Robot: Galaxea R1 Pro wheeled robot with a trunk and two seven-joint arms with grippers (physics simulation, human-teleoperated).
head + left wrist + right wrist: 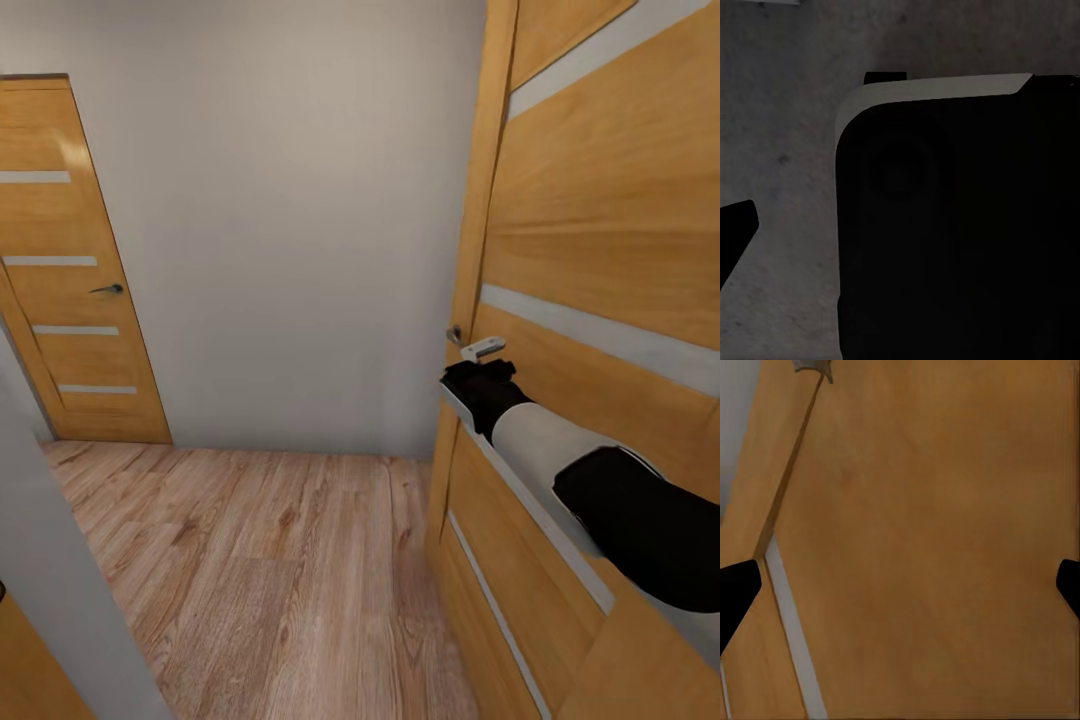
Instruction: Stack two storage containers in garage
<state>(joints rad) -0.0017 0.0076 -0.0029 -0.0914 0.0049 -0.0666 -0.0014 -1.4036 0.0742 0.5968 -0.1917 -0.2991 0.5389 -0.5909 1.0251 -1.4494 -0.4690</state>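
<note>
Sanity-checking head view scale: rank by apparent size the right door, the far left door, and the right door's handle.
1. Right door: largest, though it sits very near the camera, which inflates it.
2. Far left door: clearly smaller in frame, but farther away.
3. Right door's handle: smallest.

Two wooden doors [75,270] [600,300], each with one metal handle [108,289] [482,348].

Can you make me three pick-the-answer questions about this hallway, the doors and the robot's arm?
1. Where is the shut tan wooden door with the dark lever handle? A far left B ceiling C right
2. How many pale stripes cross it? A one B four C nine
3. How do the right tool's fingers stand? A apart B pinched C holding a box

Answers: 1 A, it stands left of the pale grey wall. 2 B, four stripes show. 3 A, the black fingertips sit at opposite edges, facing the near tan wooden door.
</note>
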